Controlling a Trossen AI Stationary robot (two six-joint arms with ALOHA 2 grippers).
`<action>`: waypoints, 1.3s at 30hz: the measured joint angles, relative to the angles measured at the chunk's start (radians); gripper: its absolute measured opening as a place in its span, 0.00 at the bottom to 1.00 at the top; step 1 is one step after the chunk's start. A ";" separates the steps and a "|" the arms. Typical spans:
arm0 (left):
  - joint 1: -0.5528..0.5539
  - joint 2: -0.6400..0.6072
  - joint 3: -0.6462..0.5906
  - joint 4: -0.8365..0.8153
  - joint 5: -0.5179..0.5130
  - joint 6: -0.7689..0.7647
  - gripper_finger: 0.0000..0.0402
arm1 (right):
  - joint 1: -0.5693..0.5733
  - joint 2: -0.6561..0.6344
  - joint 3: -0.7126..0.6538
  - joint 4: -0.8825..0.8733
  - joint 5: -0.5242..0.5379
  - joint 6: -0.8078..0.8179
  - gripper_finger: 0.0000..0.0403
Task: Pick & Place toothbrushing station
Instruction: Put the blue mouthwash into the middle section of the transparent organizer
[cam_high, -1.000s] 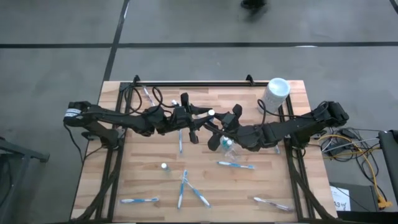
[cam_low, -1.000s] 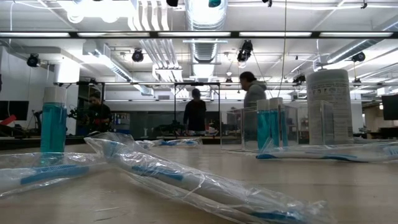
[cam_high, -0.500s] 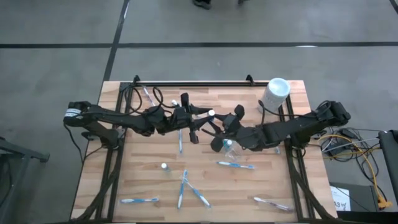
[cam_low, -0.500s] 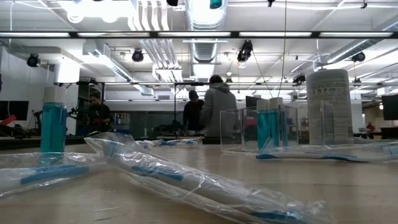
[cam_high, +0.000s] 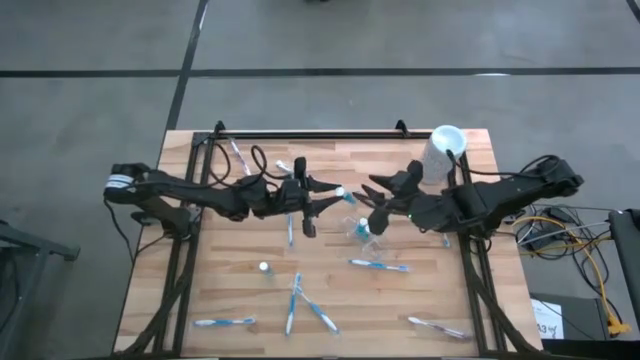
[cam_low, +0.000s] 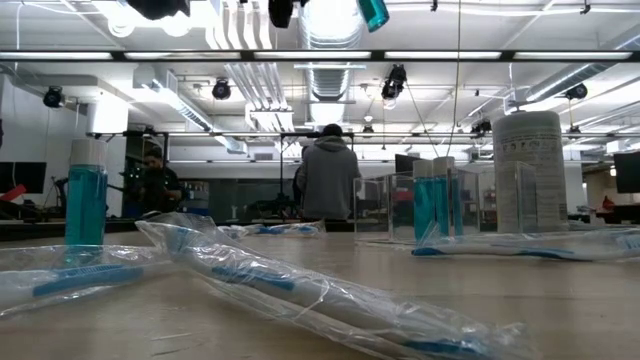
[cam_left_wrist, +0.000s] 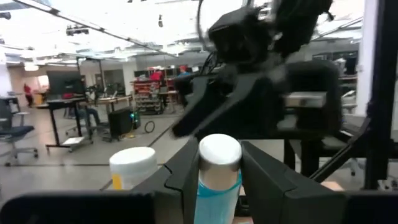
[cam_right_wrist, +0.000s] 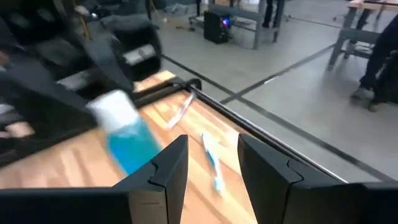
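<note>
My left gripper (cam_high: 322, 200) is over the table's middle, shut on a small blue tube with a white cap (cam_high: 340, 192); the tube also shows in the left wrist view (cam_left_wrist: 219, 177). My right gripper (cam_high: 378, 198) is open and empty, a short way to the tube's right. The clear plastic box (cam_high: 362, 228) with blue tubes inside lies on the table below and between the grippers. Another tube (cam_high: 264, 268) stands on its base. Wrapped blue-and-white toothbrushes (cam_high: 378, 265) lie flat on the table. My left gripper pinches the tube's white cap between its two fingers, just above the blue body. The fingers come level from the table's left and lie across the tube. The tube is lifted clear of the table, its blue end toward my right gripper.
The tall white cylinder (cam_high: 443, 152) stands at the far right corner, close behind my right arm. More toothbrushes lie near the front edge (cam_high: 300, 300) and at the far left (cam_high: 240, 157). A black bar (cam_high: 310, 134) runs along the far edge. People stand in the room beyond.
My right gripper has drawn back from the box toward the table's right and far edges, staying open. My left gripper has kept hold of the tube, which now shows at the top of the low view.
</note>
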 joint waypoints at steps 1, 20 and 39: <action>0.000 0.008 -0.002 0.000 0.000 -0.003 0.26 | 0.000 -0.008 0.001 0.007 -0.002 0.003 0.33; 0.004 0.221 -0.004 0.023 -0.006 -0.114 0.26 | 0.000 -0.030 -0.010 -0.002 -0.006 -0.002 0.32; 0.003 0.345 -0.003 0.063 -0.004 -0.180 0.26 | 0.000 -0.031 -0.010 -0.030 -0.005 -0.012 0.30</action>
